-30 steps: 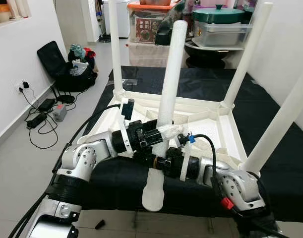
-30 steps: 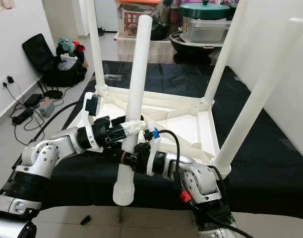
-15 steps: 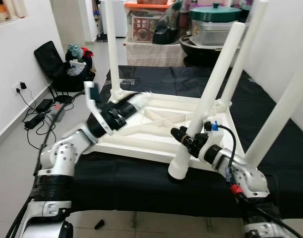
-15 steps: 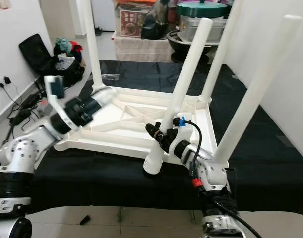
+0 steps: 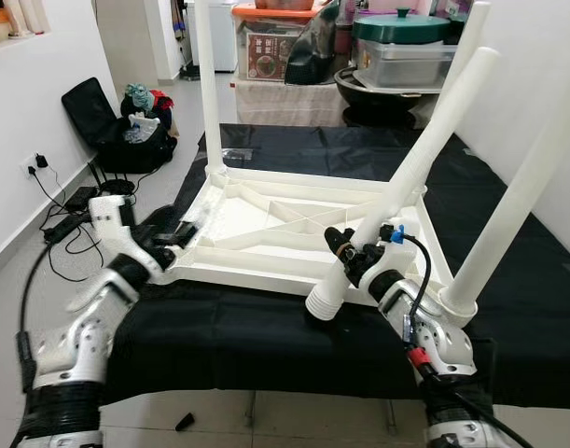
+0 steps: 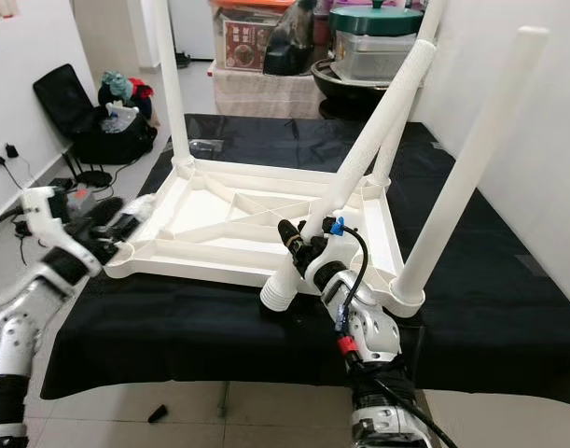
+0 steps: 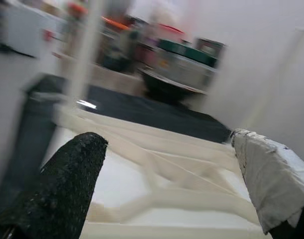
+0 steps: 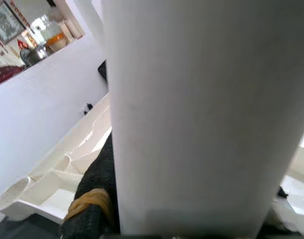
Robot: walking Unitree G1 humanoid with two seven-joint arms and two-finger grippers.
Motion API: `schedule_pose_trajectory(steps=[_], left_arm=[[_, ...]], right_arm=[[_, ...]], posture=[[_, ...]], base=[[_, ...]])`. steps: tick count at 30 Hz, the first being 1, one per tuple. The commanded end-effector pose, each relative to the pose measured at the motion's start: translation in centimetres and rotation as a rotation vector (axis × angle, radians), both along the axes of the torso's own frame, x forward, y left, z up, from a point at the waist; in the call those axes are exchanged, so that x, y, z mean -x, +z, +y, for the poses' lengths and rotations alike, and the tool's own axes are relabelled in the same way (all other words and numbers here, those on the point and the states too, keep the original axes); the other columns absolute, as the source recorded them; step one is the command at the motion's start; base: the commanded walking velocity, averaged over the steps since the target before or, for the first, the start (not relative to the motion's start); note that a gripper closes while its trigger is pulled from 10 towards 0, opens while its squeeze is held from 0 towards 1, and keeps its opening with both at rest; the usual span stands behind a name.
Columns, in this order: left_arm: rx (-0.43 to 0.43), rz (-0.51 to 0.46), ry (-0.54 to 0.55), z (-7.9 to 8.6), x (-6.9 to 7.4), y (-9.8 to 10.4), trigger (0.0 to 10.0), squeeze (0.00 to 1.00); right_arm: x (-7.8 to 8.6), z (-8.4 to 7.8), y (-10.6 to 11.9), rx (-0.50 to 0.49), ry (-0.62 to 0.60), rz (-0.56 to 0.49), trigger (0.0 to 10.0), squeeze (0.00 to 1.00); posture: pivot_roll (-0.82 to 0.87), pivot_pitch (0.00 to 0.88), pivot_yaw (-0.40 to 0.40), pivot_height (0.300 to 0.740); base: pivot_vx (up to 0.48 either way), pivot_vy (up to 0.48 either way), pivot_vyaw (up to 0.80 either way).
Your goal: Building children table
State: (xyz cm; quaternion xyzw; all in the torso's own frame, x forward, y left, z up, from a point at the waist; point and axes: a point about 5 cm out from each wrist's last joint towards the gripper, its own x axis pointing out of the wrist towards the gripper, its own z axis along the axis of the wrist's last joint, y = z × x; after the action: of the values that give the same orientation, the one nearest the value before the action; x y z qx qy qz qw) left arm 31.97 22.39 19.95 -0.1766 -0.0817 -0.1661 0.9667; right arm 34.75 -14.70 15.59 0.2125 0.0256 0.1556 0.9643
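Steering the loose table leg [image 5: 406, 182] toward the empty near-left socket of the upturned tabletop [image 5: 266, 247] on the black-draped desk [image 5: 266, 336] calls for keeping it upright. The right gripper [image 5: 352, 254] clamps its fingers round the leg; the left gripper [image 5: 180, 233], fingers spread and empty, has pulled back to that corner.

left gripper [image 5: 184, 233] spread; right gripper [image 5: 352, 254] clamped

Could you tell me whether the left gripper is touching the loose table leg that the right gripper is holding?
Apart. In the left eye view the left gripper sits at the tabletop's near-left corner, well clear of the loose leg in the right gripper.
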Motion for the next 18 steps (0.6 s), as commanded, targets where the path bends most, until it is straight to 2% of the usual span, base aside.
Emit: schedule_pose_trajectory(steps=[1,3,4,5,10,12,14,18], left_arm=[[-0.01,0.024,0.052,0.8,0.1,-0.6,10.0,0.0],[-0.015,0.033,0.095,1.3,0.1,-0.8,10.0,0.0],[-0.026,0.047,0.145,1.9,0.1,-1.2,10.0,0.0],[-0.026,0.047,0.145,1.9,0.1,-1.2,10.0,0.0],[-0.052,0.1,0.332,4.1,0.2,-2.5,10.0,0.0],[-0.052,0.1,0.332,4.1,0.2,-2.5,10.0,0.0],[-0.06,0.115,0.4,5.1,0.1,-2.6,10.0,0.0],[-0.067,0.126,0.44,5.9,-0.1,-2.6,10.0,0.0]], right_arm=[[-0.1,-0.5,1.5,-0.03,-0.039,-0.074,0.0,0.0],[-0.1,-0.4,1.9,-0.043,-0.035,-0.085,0.0,0.0],[0.1,-0.1,3.0,-0.059,-0.011,-0.116,0.0,0.0],[0.1,-0.1,3.0,-0.059,-0.011,-0.116,0.0,0.0],[1.2,0.7,6.6,-0.085,0.087,-0.233,0.0,0.0],[1.2,0.7,6.6,-0.085,0.087,-0.233,0.0,0.0],[1.6,1.0,7.4,-0.088,0.109,-0.271,0.0,0.0],[1.9,1.5,7.8,-0.086,0.104,-0.292,0.0,0.0]], posture=[[0.1,0.0,-0.064,0.74],[0.1,0.0,-0.064,0.74],[0.1,0.0,-0.066,0.74],[0.1,0.0,-0.066,0.74],[0.1,0.0,-0.068,0.74],[0.1,0.0,-0.068,0.74],[0.1,0.0,-0.068,0.74],[0.1,0.0,-0.065,0.74]], base=[[0.0,0.0,0.0],[0.0,0.0,0.0],[0.0,0.0,0.0],[0.0,0.0,0.0],[0.0,0.0,0.0],[0.0,0.0,0.0],[0.0,0.0,0.0],[0.0,0.0,0.0]])
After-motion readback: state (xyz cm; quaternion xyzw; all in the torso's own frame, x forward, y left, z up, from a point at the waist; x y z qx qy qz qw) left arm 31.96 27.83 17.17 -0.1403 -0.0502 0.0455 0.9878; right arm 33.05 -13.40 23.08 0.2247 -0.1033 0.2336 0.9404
